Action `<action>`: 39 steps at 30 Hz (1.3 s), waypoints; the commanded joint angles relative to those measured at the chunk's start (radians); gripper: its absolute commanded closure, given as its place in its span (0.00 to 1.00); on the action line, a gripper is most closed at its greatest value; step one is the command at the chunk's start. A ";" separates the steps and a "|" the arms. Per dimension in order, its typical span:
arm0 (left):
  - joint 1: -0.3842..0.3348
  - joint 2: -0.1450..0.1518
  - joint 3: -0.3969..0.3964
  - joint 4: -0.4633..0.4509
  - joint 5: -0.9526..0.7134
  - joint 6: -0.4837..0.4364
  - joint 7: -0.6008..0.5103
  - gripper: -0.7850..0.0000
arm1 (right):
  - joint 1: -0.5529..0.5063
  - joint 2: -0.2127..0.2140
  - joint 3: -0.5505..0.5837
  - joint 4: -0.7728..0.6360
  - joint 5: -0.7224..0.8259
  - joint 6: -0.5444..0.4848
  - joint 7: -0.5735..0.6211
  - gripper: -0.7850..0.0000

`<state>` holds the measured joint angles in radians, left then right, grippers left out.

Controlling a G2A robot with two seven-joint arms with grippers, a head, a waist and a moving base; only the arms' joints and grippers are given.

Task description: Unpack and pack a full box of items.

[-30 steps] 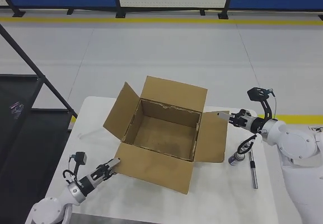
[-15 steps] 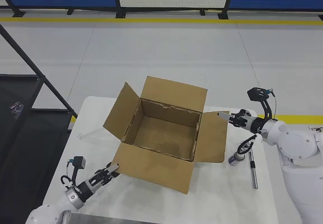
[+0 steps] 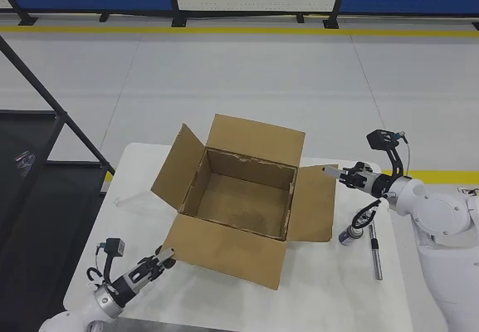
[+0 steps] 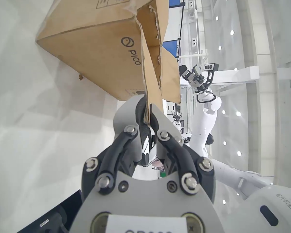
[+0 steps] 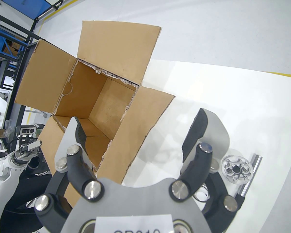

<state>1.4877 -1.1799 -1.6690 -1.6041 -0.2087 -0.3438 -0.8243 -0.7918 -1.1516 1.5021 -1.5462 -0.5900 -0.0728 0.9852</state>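
here, the box [image 3: 239,207] stands open in the middle of the white table [image 3: 330,290], all four flaps spread outward and its bare cardboard floor showing inside. the left gripper [image 4: 146,120] is at the box's near left corner, low by the table edge, its fingers closed tight on a cardboard edge there. the right gripper [image 5: 138,127] hangs above the outer edge of the right flap [image 3: 315,203], jaws wide apart and holding nothing; that flap lies between it and the opening. on the table just beside the right flap lie a round metal hub [image 5: 236,169] and a metal rod [image 3: 375,259], close together under the right arm. a black rack [image 3: 23,166] stands off the table's left side.
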 commanded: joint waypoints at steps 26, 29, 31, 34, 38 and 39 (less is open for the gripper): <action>0.149 0.023 -0.052 -0.067 -0.043 -0.070 -0.011 1.00 | 0.000 0.000 0.000 0.000 0.000 0.000 0.000 0.00; 0.155 0.025 -0.048 -0.074 -0.039 -0.072 -0.023 1.00 | 0.000 0.000 0.000 0.000 0.000 0.000 0.000 0.00; 0.155 0.026 -0.040 -0.077 -0.035 -0.070 -0.028 1.00 | 0.000 0.000 0.000 0.000 0.000 0.000 0.000 0.00; 0.150 0.028 -0.026 -0.079 -0.026 -0.066 -0.033 1.00 | 0.000 0.000 0.000 0.000 0.000 0.000 0.000 0.00; 0.141 0.031 -0.012 -0.075 -0.021 -0.054 -0.040 1.00 | -0.030 0.005 -0.002 -0.049 -0.029 -0.006 -0.030 0.00; 0.139 0.031 -0.009 -0.074 -0.023 -0.054 -0.044 0.84 | -0.036 0.006 0.001 -0.062 -0.035 -0.001 -0.028 0.00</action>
<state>1.6282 -1.1492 -1.6805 -1.6786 -0.2296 -0.3975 -0.8655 -0.8238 -1.1467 1.5001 -1.5972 -0.6211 -0.0778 0.9543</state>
